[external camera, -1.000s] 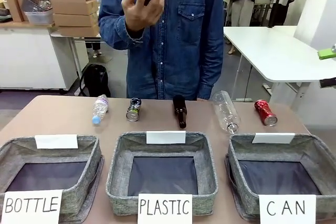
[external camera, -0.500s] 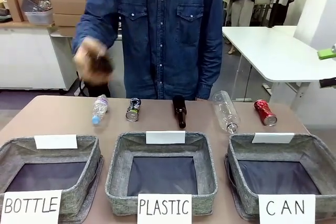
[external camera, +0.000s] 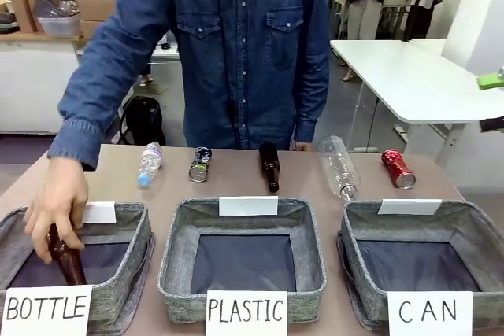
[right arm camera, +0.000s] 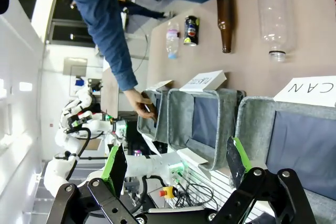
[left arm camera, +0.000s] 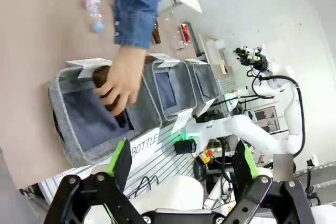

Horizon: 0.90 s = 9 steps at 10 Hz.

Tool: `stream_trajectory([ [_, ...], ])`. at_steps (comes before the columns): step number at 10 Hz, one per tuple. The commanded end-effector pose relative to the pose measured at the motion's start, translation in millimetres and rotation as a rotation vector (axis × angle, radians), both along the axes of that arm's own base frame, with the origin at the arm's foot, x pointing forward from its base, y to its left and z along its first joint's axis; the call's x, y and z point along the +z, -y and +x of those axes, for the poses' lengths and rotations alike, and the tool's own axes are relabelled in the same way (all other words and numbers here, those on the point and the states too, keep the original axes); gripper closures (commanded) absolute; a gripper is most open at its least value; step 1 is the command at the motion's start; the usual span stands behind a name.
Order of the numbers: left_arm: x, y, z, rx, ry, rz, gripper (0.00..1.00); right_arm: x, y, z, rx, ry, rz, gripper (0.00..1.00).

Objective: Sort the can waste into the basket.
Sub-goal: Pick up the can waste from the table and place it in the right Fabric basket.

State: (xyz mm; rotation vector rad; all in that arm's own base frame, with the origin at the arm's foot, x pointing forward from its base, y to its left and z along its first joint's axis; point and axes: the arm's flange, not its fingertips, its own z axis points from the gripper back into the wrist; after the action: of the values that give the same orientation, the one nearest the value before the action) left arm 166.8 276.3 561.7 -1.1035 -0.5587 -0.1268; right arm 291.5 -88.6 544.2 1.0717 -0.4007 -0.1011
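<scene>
Two grippers: left gripper (left arm camera: 182, 144) and right gripper (right arm camera: 176, 146) both have jaws spread wide, with nothing between the green pads. Both hang on the robot's side of the baskets.
CAN basket (external camera: 472, 226): front right; dark bottom bare, white tag on the far rim, sign on the near wall.
Red can (external camera: 398, 168): on its side at the right end of the row, just beyond the CAN basket's far rim. Shiny and smooth, end face toward the robot.
Dark can (external camera: 200, 164): on its side between the small water bottle (external camera: 150, 163) and the brown bottle (external camera: 269, 166), well apart from the CAN basket. Blue-black with a red-white-blue logo.
Person's hand (external camera: 55, 208): down in the BOTTLE basket (external camera: 134, 222), wrapped round another brown glass bottle; the denim sleeve crosses the table's left side.
Progress: judged not begun, both cans on the table.
Risk, roll: cans lie on their round sides, so an off-centre pinch likely squirts one away across the table.
Risk, neighbours: jaws this wide coming down on the dark can could knock the bottles beside it.
Risk, person: a left-arm reach now would cross the sleeve.
Risk, wrong bin: the dark can's path passes over the PLASTIC basket (external camera: 307, 218); a slip drops it there.
Risk, crush: thin walls probably buckle under a hard squeeze.
</scene>
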Motion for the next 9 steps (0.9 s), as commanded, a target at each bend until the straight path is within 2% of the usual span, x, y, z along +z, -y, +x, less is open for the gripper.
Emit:
stream_trajectory([
  [1,-6.6,20.6,21.1,-0.068,0.003,-0.01,0.0,1.4,1.1,1.8,0.013,0.029,0.002,0.0],
  [4,0.3,29.1,41.9,-0.097,-0.03,0.014,0.0,1.4,1.1,1.8,0.013,0.029,0.002,0.0],
  [8,4.6,42.9,54.4,-0.13,-0.051,0.06,0.0,1.4,1.1,1.8,0.013,0.029,0.002,0.0],
  [9,5.1,40.2,55.9,-0.145,-0.035,0.037,0.0,1.4,1.1,1.8,0.013,0.029,0.002,0.0],
])
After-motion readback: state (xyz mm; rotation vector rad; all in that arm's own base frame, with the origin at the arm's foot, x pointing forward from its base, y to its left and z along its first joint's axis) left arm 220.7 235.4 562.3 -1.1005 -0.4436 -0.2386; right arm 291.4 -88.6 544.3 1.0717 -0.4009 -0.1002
